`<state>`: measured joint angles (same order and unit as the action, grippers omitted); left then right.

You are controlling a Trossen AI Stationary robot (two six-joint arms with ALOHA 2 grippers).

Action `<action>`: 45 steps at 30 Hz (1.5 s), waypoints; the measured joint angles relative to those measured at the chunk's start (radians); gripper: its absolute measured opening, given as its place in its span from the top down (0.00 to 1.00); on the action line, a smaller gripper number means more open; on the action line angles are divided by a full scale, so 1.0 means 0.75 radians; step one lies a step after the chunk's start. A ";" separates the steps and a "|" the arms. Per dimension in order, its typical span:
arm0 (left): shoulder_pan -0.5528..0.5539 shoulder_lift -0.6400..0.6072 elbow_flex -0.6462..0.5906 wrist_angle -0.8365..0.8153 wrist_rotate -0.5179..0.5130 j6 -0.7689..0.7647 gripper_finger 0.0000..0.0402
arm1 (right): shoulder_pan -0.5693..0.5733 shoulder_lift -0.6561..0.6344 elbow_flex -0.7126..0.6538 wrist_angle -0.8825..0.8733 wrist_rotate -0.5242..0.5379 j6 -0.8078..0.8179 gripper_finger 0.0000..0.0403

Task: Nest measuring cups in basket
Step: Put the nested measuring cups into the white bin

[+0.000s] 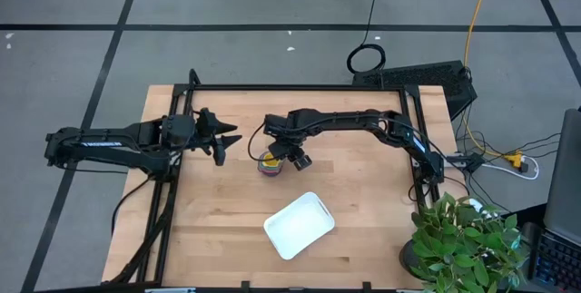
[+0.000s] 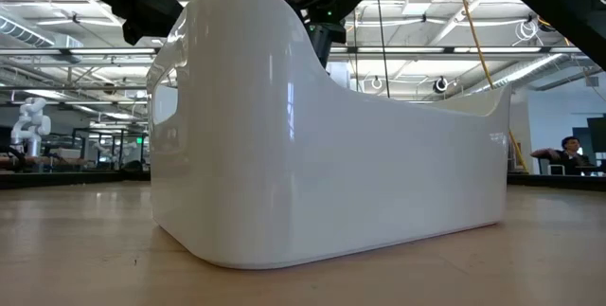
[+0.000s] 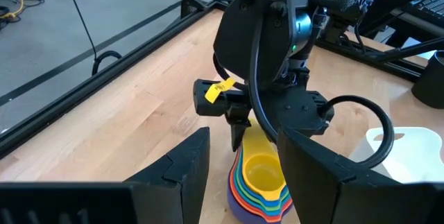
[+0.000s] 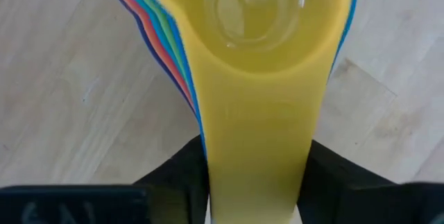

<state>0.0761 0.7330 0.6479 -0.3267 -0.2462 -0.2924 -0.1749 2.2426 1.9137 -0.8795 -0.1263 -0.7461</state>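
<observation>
The measuring cups sit nested in one stack [image 1: 270,163], yellow on top, with green, orange, red, blue and navy rims fanned below it [image 3: 258,181]. My right gripper [image 1: 292,155] is over the stack's handles and is closing on them. My left gripper [image 1: 222,139] is open and hovers left of the stack, which shows between its fingers [image 3: 243,182]. The white basket [image 1: 299,225] rests on its base nearer the table's near edge. In the low view the basket [image 2: 322,145] hides the cups. My right gripper has the stack's handles, yellow handle [image 4: 257,148] on top, between its two fingers [image 4: 173,175], one on each side edge. It comes slanting down from the table's right. The bowls stay level beyond the fingertips. I cannot tell whether the bottom cup touches the table.
Black frame rails run along the table's far and side edges [image 1: 300,87]. A potted plant [image 1: 458,239] stands at the near right corner. Bare wood lies between the stack and the basket. Cables and equipment lie beyond the right edge.
</observation>
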 joint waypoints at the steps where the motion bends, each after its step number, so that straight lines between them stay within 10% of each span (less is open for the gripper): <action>1: 0.000 0.000 0.000 -0.001 0.000 0.000 0.58 | 0.000 0.000 0.000 0.000 0.000 -0.005 0.65; 45: 0.000 0.000 0.000 -0.009 0.000 -0.008 0.58 | 0.018 0.002 -0.001 -0.090 -0.146 0.039 0.51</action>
<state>0.0761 0.7330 0.6479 -0.3332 -0.2461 -0.2985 -0.1615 2.2444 1.9133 -0.9471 -0.2355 -0.7169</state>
